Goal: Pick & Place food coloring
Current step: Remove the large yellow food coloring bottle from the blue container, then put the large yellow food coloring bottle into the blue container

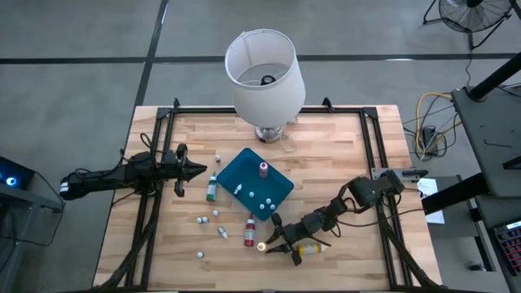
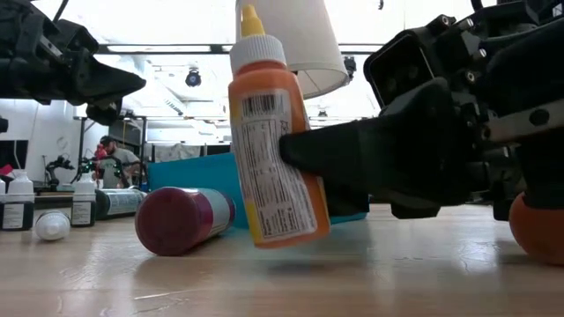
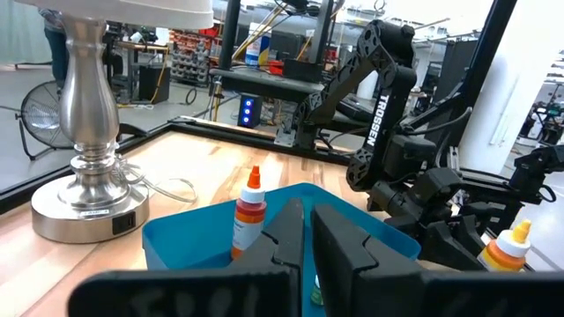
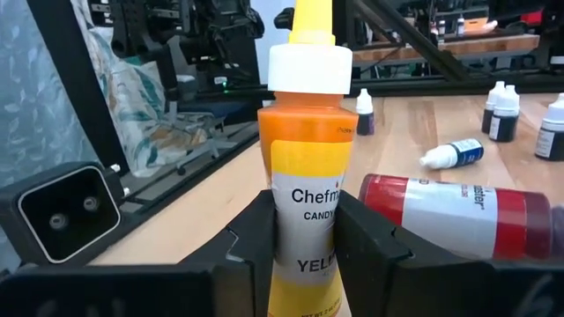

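Yellow bottle (image 2: 275,141): nearest low cam, upright, slightly tilted, pinched by R gripper (image 4: 304,231), table's 5 o'clock.
Red bottle (image 2: 181,218): lying beside it.
Tray (image 1: 255,182): center.
L gripper (image 1: 194,170): pressed together, 9 o'clock.

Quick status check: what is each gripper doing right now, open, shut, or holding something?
Left gripper: shut, empty, beside the blue tray.
Right gripper: closed on the orange-yellow bottle, holding it upright near the table's front edge.
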`<move>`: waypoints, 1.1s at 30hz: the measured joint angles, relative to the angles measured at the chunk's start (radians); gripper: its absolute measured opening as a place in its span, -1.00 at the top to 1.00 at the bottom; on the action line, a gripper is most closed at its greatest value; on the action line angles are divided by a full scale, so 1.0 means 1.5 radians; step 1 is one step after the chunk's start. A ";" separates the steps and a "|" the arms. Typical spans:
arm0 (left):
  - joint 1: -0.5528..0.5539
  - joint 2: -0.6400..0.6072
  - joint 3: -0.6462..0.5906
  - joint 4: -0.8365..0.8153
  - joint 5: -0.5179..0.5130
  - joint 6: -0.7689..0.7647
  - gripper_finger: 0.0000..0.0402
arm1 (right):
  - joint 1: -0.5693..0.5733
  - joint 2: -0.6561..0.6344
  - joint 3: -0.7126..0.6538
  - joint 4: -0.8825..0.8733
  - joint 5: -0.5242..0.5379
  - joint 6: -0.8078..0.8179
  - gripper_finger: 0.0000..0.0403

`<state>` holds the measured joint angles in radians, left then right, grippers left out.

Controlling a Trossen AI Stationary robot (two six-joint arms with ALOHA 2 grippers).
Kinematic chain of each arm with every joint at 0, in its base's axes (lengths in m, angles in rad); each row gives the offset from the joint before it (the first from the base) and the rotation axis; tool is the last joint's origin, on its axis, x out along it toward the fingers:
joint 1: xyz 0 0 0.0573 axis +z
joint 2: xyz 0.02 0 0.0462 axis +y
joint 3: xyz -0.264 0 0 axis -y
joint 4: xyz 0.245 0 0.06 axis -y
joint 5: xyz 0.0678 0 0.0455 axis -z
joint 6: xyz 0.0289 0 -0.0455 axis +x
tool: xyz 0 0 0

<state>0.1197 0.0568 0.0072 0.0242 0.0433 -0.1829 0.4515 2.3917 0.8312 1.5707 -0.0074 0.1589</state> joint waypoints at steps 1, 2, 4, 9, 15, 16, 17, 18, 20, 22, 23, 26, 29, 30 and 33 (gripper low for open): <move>0.000 0.000 0.000 0.000 0.000 0.000 1.00 | 0.000 0.000 -0.001 0.000 0.000 0.000 0.53; 0.000 0.000 0.000 0.000 0.000 0.000 1.00 | 0.000 0.000 -0.001 0.000 0.000 0.000 0.51; 0.000 0.000 0.000 0.000 0.000 0.000 1.00 | 0.000 0.000 -0.004 0.000 0.000 0.000 0.47; 0.000 0.000 0.000 0.000 0.000 0.000 1.00 | 0.000 0.000 -0.010 0.000 0.005 0.017 0.34; 0.000 0.000 0.000 0.000 0.000 0.000 1.00 | 0.000 0.000 -0.021 0.000 0.005 0.017 0.20; 0.000 0.000 0.000 0.000 0.000 0.000 1.00 | 0.000 0.000 -0.022 0.000 0.005 0.017 0.18; 0.000 0.000 0.000 0.000 0.000 0.000 1.00 | 0.000 0.000 -0.024 0.000 0.005 0.017 0.17; 0.000 0.000 0.000 0.000 0.000 0.000 1.00 | 0.000 0.000 -0.025 0.000 0.005 0.017 0.15; 0.000 0.000 0.000 0.000 0.000 0.000 1.00 | 0.000 0.000 -0.027 0.000 0.005 0.017 0.12; 0.000 0.000 0.000 0.000 0.000 0.000 1.00 | 0.000 -0.003 -0.030 0.000 0.005 0.017 0.09; 0.000 0.000 0.000 0.000 0.000 0.000 1.00 | 0.000 -0.004 -0.031 0.000 0.005 0.017 0.08; 0.000 0.000 0.000 0.000 0.000 0.000 1.00 | 0.000 -0.017 -0.037 0.000 0.005 0.017 0.03; 0.000 0.000 0.000 0.000 0.000 0.000 1.00 | 0.000 -0.038 -0.048 0.000 0.005 0.017 -0.01; 0.000 0.000 0.000 0.000 0.000 0.000 1.00 | 0.001 -0.046 -0.053 0.000 0.005 0.017 -0.02; 0.000 0.000 0.000 0.000 0.000 0.000 1.00 | 0.005 -0.077 -0.075 0.000 0.006 0.017 -0.03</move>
<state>0.1199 0.0566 0.0073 0.0242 0.0433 -0.1832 0.4584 2.2767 0.7184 1.5709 0.0013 0.1845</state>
